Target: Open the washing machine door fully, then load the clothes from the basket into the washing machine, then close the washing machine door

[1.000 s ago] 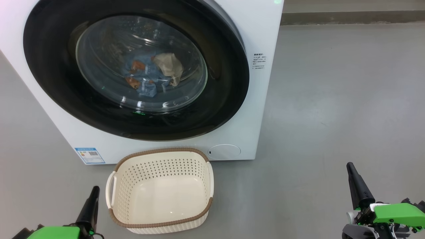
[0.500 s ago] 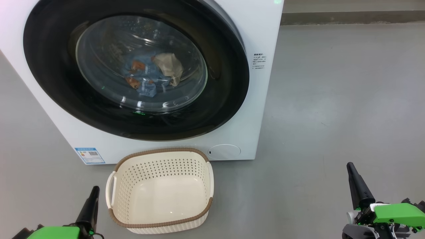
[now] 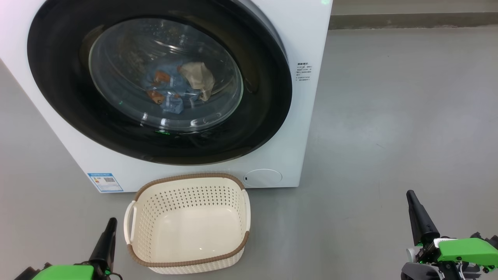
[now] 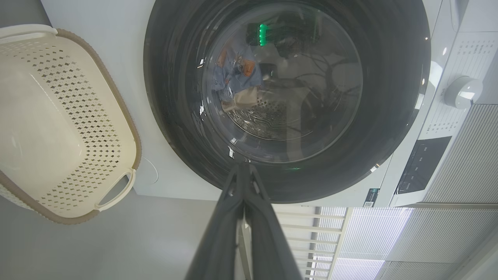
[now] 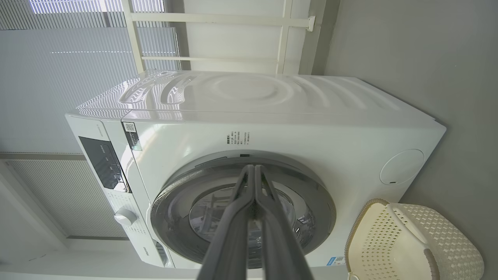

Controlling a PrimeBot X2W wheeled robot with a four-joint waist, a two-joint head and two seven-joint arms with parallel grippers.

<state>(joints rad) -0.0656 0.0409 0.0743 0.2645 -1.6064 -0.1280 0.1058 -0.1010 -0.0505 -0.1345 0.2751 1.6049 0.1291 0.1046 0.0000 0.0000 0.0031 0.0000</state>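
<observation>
Two grippers sit low in the head view. The left gripper (image 3: 112, 221) is just left of the basket (image 3: 186, 177) and the right gripper (image 3: 409, 193) is well apart to its right. Each has its dark fingers pressed together on nothing, pointing up toward the washing machine (image 3: 307, 128). You see the basket upright on the floor (image 3: 389, 116) just before the machine, mouth up, its long axis running left to right with a handle at each end. The washing machine door (image 3: 268, 97) faces you, shut against the front, and the clothes (image 3: 175, 87) lie inside, seen through it.

From the left wrist view you gain the dial (image 4: 461, 91) and the dark control panel (image 4: 422, 165). There the joined fingertips line up with the door's rim. From the right wrist view you gain the machine's white side (image 5: 249, 91) and round cap (image 5: 402, 167), and the closed fingers point at the door.
</observation>
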